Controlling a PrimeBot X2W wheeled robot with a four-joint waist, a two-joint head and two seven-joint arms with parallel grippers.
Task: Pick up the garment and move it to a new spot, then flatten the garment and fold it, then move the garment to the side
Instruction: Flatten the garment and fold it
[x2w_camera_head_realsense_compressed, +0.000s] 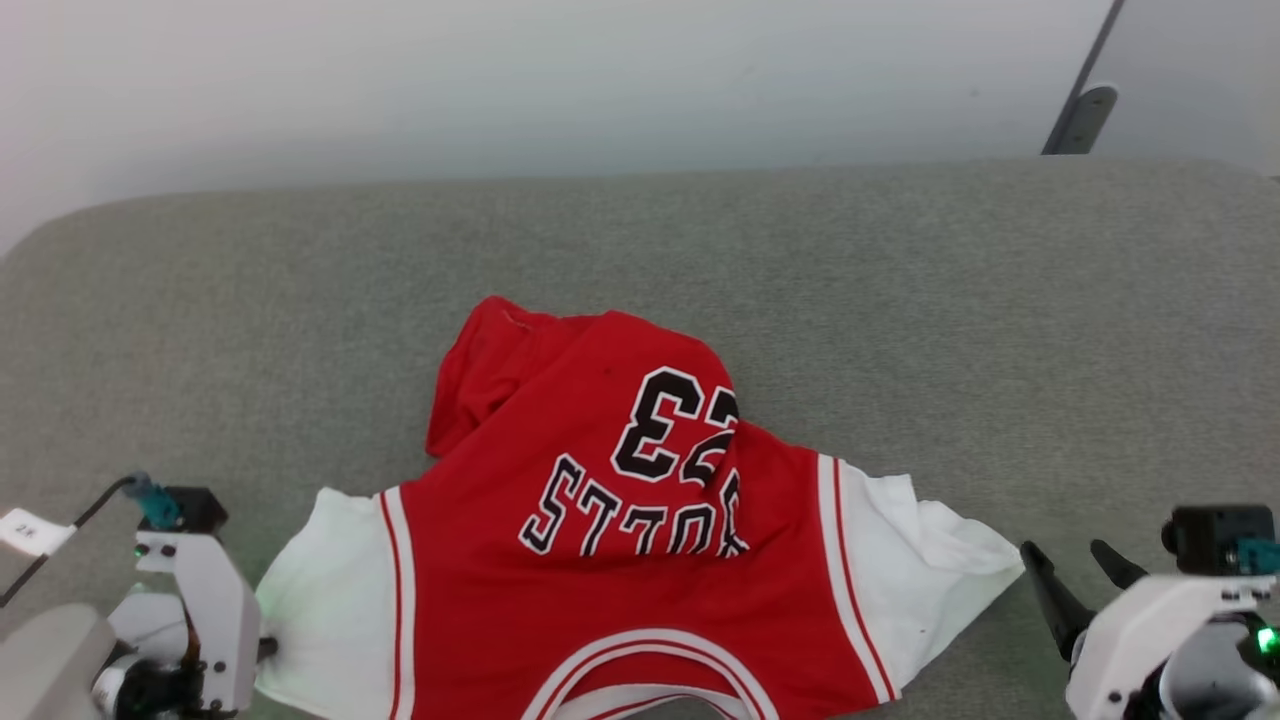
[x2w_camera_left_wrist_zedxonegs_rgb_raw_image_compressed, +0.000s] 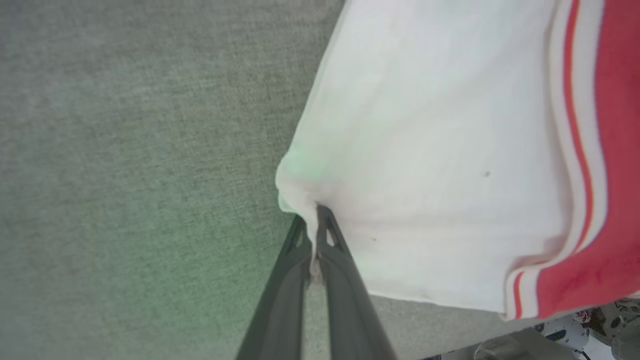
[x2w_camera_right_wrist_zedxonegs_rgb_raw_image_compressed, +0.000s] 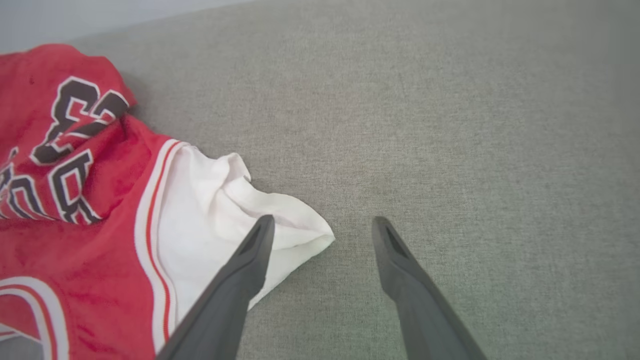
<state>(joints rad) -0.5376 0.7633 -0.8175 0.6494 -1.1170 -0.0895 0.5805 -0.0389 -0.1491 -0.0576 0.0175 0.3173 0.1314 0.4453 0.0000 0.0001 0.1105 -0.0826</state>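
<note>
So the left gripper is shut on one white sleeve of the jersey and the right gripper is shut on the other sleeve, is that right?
Not quite: the right wrist view shows the right gripper open, its fingers spread by the tip of the other sleeve, not holding it. The left gripper is indeed shut on one white sleeve of the jersey.

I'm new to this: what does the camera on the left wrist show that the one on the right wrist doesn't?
Left wrist view: the left gripper shut, pinching the edge of a white sleeve. Right wrist view: the right gripper open, holding nothing, near the other sleeve, plus the black lettering. Shared: the red garment with striped trim, lying on the grey fabric surface.
</note>
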